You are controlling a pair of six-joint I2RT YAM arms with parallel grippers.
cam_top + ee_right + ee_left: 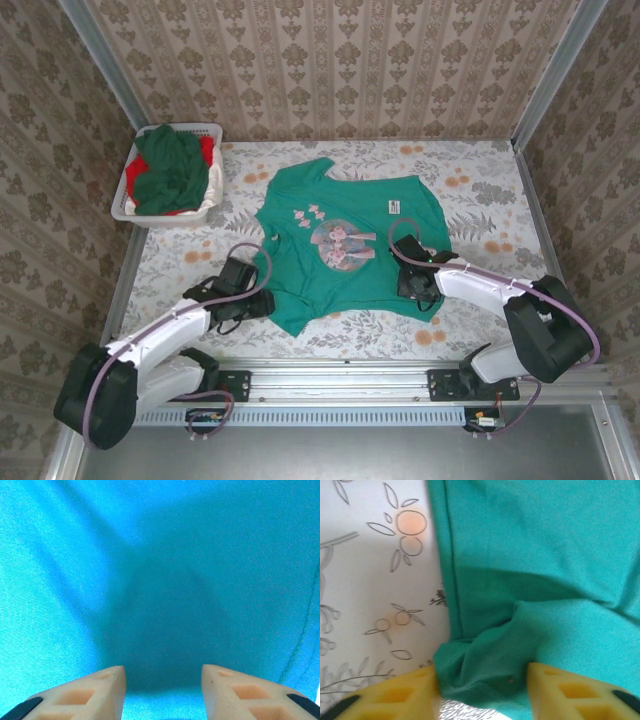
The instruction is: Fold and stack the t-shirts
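Observation:
A teal-green t-shirt (345,245) with a round pink-grey chest print lies spread flat in the middle of the table. My left gripper (245,285) is at its lower left edge. In the left wrist view the yellow fingers (410,695) of the left gripper (482,672) stand apart, with a bunched fold of the teal t-shirt (485,655) between them. My right gripper (413,275) hovers over the shirt's lower right part. Seen from the right wrist, the right gripper (162,672) is open over smooth teal cloth (160,580), with nothing pinched. A dark green t-shirt (172,165) and a red t-shirt (207,150) sit in the basket.
A white slatted laundry basket (128,210) stands at the back left corner. The floral tablecloth (480,190) shows bare around the shirt. Papered walls close in the table on three sides, with metal posts (105,60) at the corners.

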